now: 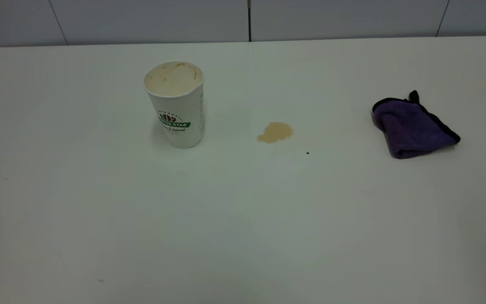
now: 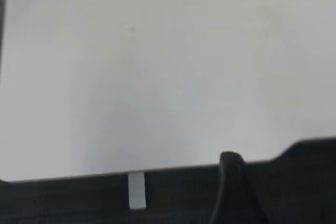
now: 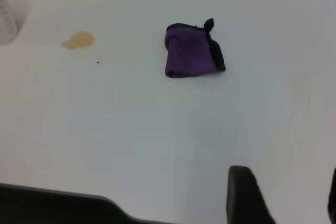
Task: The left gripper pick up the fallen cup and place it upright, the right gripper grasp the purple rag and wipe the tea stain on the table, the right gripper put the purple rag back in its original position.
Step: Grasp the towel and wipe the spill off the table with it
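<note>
Lying crumpled near the table's (image 1: pixel 243 219) right edge, well apart from the tea stain (image 1: pixel 275 132) and upright cup (image 1: pixel 176 104), the purple rag (image 1: pixel 411 128) looks soft and light, best pinched at its raised fold; the left gripper is open, the right part open.

Exterior camera sits high and looks steeply down across the tabletop (image 1: pixel 243 236) toward the back wall (image 1: pixel 141 21), taking in the cup (image 1: pixel 176 105), the tea stain (image 1: pixel 275 132) and the purple rag (image 1: pixel 411 126) from some way off. Right wrist camera looks over the same stretch from another side, farther back: rag (image 3: pixel 192 51), stain (image 3: pixel 78 40), a sliver of cup (image 3: pixel 5 14) at its edge. Left wrist camera hangs close above bare tabletop (image 2: pixel 168 77) near its edge, sharing only that white surface.
</note>
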Controlling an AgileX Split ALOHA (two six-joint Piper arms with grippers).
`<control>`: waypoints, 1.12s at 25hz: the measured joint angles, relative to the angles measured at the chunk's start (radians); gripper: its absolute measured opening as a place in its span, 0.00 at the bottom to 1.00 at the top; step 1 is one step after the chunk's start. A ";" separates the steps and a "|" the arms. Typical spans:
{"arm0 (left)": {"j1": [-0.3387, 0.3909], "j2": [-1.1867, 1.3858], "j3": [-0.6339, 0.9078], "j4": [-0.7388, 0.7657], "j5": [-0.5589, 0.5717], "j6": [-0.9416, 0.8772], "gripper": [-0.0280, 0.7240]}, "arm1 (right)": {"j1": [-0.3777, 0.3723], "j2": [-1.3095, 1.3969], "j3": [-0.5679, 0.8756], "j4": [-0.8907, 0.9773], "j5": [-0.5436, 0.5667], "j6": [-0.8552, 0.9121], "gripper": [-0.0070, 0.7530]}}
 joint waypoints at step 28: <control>0.023 -0.077 0.000 0.000 0.012 0.000 0.70 | 0.000 0.018 -0.002 0.066 -0.012 -0.031 0.56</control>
